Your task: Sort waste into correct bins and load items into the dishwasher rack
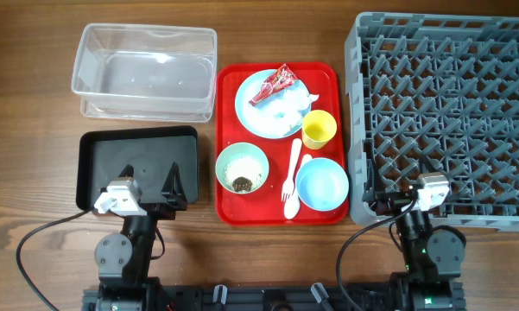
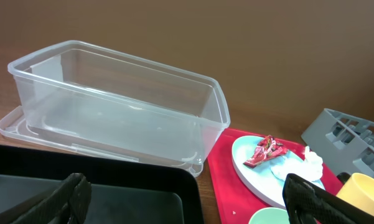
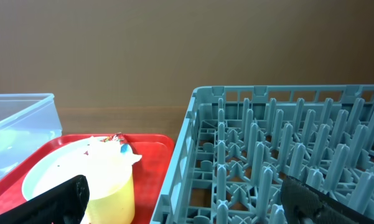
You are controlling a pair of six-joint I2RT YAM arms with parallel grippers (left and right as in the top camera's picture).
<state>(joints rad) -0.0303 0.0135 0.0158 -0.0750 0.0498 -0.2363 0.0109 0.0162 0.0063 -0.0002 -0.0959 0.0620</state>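
Observation:
On the red tray [image 1: 325, 79] a light blue plate [image 1: 263, 112] holds a red wrapper [image 1: 275, 84] and white tissue [image 1: 294, 107]. A yellow cup [image 1: 319, 129], a pale green bowl [image 1: 242, 164] with crumbs and a brown lump [image 1: 241, 182], a light blue bowl [image 1: 321, 184] and a white fork and spoon [image 1: 291, 177] sit there too. The clear tub [image 1: 144, 71] and black tray [image 1: 112, 155] lie left, the grey rack [image 1: 466, 86] right. My left gripper [image 1: 151, 180] is open and empty over the black tray. My right gripper [image 1: 399, 183] is open and empty at the rack's near left corner.
The left wrist view shows the tub [image 2: 118, 106], the black tray [image 2: 112, 186] and the plate with wrapper [image 2: 266, 151]. The right wrist view shows the cup [image 3: 109, 186] and rack pegs [image 3: 286, 155]. Bare wood table lies between the things.

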